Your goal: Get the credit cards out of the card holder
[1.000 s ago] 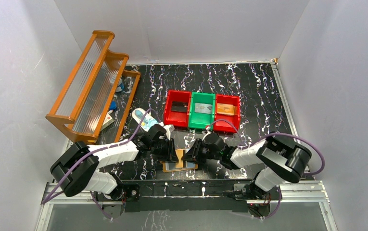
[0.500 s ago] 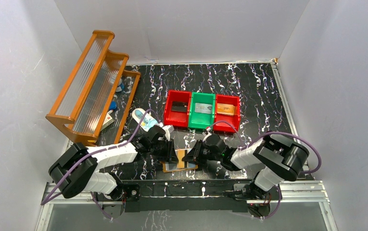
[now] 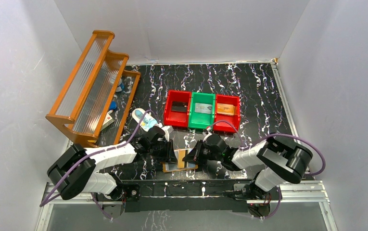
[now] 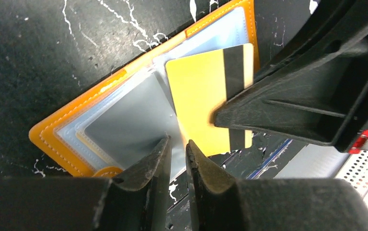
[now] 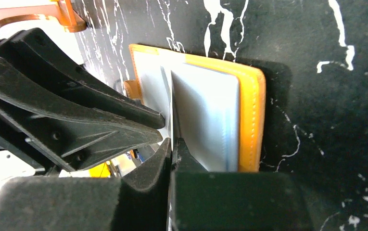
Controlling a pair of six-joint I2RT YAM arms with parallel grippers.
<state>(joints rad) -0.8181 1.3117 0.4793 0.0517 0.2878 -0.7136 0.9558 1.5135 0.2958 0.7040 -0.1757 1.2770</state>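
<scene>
The orange card holder [image 3: 171, 167] lies on the black table near the front edge, between both grippers. In the left wrist view the card holder [image 4: 52, 139] shows a pale grey card [image 4: 124, 120] under its clear window. A yellow card with a black stripe [image 4: 198, 91] sticks partway out of it. My left gripper [image 4: 177, 142] is slightly open over the holder's clear near edge. My right gripper [image 5: 171, 142] is shut on the yellow card's thin edge, beside the holder's orange rim [image 5: 251, 120]. In the top view the left gripper [image 3: 172, 155] and right gripper [image 3: 193, 156] are close together.
Three bins stand behind: red [image 3: 177, 108], green [image 3: 202, 109] and red [image 3: 226, 110], each with a card inside. A wooden rack [image 3: 93, 86] stands at the left. A pale blue-and-white oval item [image 3: 142, 119] lies next to it. A metal rail [image 3: 186, 187] runs along the front.
My right gripper has stayed in place. The left gripper and the holder have hardly moved.
</scene>
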